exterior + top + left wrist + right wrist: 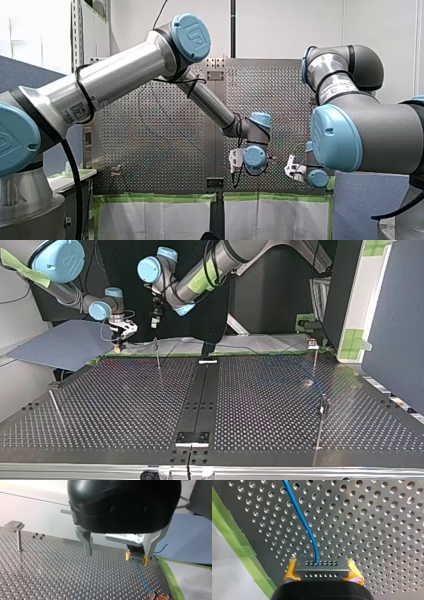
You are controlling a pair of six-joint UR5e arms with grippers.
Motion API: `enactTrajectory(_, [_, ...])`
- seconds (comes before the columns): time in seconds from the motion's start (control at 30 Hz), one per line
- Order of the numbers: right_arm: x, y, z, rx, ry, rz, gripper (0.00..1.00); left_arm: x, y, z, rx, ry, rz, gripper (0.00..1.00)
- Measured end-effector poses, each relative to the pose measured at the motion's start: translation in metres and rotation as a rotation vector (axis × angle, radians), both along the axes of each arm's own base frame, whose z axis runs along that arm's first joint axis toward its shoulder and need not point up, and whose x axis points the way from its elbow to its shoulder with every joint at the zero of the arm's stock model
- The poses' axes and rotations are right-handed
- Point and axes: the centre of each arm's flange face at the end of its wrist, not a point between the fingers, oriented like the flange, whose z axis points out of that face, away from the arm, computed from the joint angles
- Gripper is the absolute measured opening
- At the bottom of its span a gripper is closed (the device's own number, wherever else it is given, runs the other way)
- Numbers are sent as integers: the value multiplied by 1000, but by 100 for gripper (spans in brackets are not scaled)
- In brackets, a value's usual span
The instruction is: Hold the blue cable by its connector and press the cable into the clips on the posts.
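Metal perforated table [374, 530] edged in green tape [244, 552]; blue cable [303, 522] over it.

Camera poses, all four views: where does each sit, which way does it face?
Front: behind, above the arms, facing over the table; both show.
Top: across the table, facing the arms; sides crossed.
Left wrist: on my left arm, past the open left gripper to the connector.
Right wrist: on my right arm; right gripper clamps the connector, cable ahead.
Shared: both wrist views show connector and cable.
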Motion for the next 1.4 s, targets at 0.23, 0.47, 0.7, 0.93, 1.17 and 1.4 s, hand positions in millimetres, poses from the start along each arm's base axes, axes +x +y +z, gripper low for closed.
enactTrajectory(0.23, [3,1,0,3,-2,16,0,-3,21,19,9,19,34,100])
enactTrajectory(0.47, [6,2,0,5,-4,32,0,-12,37,37,23,36,45,100])
enactTrajectory(0.7, [7,3,0,5,-5,35,0,-24,53,54,36,47,64,100])
enactTrajectory(0.93, [7,3,0,5,-5,36,0,-36,74,72,37,52,114,100])
enactTrajectory(1.17, [8,3,0,4,-5,37,0,-47,92,89,5,63,135,100])
enactTrajectory(1.4, [8,3,0,4,-5,37,0,-58,109,105,-14,65,144,100])
